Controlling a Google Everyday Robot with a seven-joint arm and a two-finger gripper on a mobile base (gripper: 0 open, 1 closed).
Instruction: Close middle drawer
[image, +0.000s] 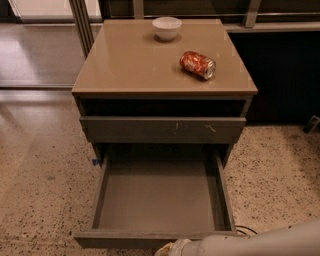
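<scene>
The middle drawer (157, 202) stands pulled far out at lower centre, below a shut drawer front (125, 130) with yellowish scratches. The gripper (167, 248) sits at the bottom edge against the open drawer's front; its width cannot be told. On the counter (130, 65) lie a white bowl (167, 27) and a red can (198, 64), its lettering unreadable.

We see only the upper part of the tool (171, 248) at the bottom edge; the rest is cut off. Its arm (260, 242) runs out at the lower right corner. The arm hides part of the front of the middle drawer (160, 205). The red can (198, 64) carries print too small for us to read. The open slot (160, 107) under the table (130, 65) top is too dark for us to see into.
</scene>
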